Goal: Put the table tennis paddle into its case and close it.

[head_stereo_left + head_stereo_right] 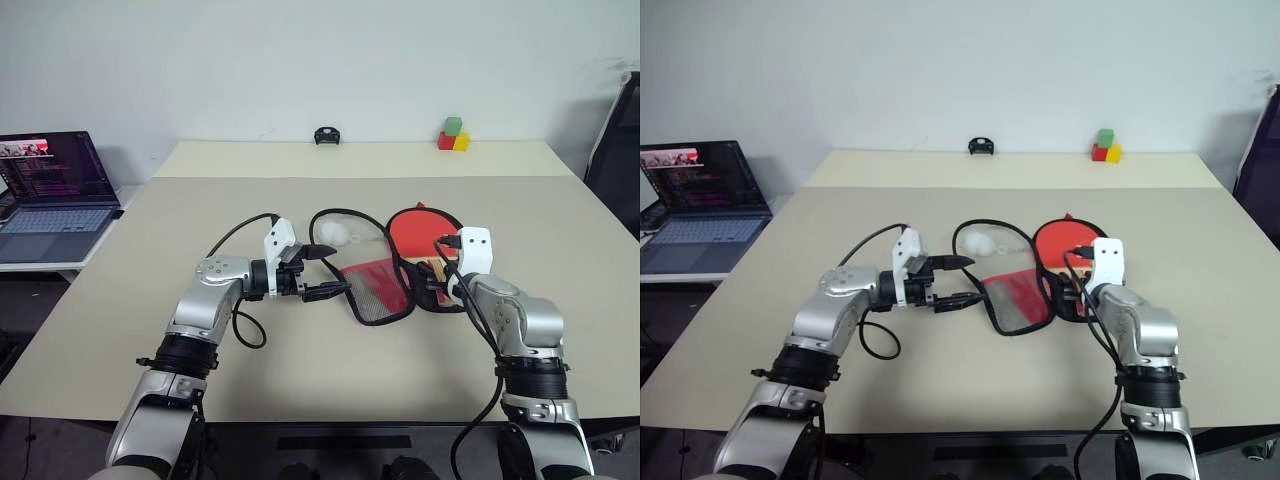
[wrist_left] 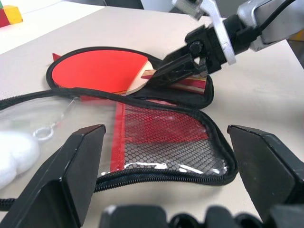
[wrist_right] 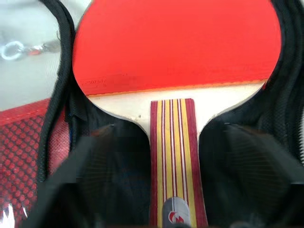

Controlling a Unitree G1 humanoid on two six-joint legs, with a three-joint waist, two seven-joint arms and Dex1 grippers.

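Note:
The case (image 1: 378,290) lies unzipped on the table, its red mesh flap (image 2: 161,142) folded out toward my left arm. Inside the black half rests the table tennis paddle (image 1: 415,232), red face up and striped wooden handle (image 3: 173,142) pointing back at my right arm. My right gripper (image 1: 438,275) hovers over that handle, open, one finger on each side of it without clamping. My left gripper (image 1: 335,270) is open and level, right at the flap's edge, with the flap's zip rim lying between its fingers (image 2: 71,166). White table tennis balls lie in the clear part of the flap.
A laptop (image 1: 55,190) stands open on a side table at the left. Coloured blocks (image 1: 453,135) and a small black object (image 1: 326,135) sit at the table's far edge. A dark chair (image 1: 615,150) stands at the right.

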